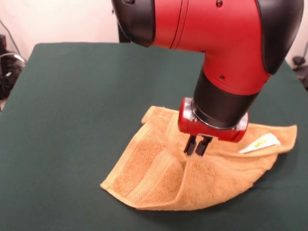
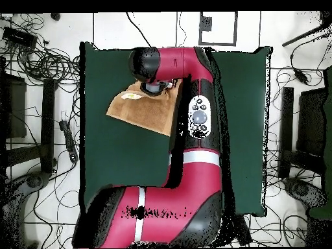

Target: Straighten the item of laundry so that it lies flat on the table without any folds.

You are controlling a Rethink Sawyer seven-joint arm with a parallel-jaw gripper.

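- One table (image 1: 72, 96), covered in dark green cloth, fills most of the front view; behind it runs a pale wall, and the overhead view shows a light floor around it strewn with many dark cables (image 2: 45, 61).
- One gripper (image 1: 198, 146) hangs from a red collar at the end of the arm, its two black fingers (image 1: 191, 144) pointing straight down, drawn close together with only a thin gap between them.
- The fingertips touch the cloth at a raised ridge of the towel; they look pinched on that ridge, with creases running away from the spot.
- One towel (image 1: 159, 175), orange-yellow terry, lies on the near right part of the table in the front view, well inside the edges.
- It is not flat: the cloth forms a rough fan shape, with a folded-over flap on the left showing woven band stripes, and a doubled edge along the near side.
- One small white label (image 1: 260, 143) lies on the towel's right part, just beside the gripper's collar.
- One red and black arm (image 1: 216, 33) comes down over the towel; in the overhead view it hides part of the cloth, leaving the towel (image 2: 142, 110) showing near the table's far left area.
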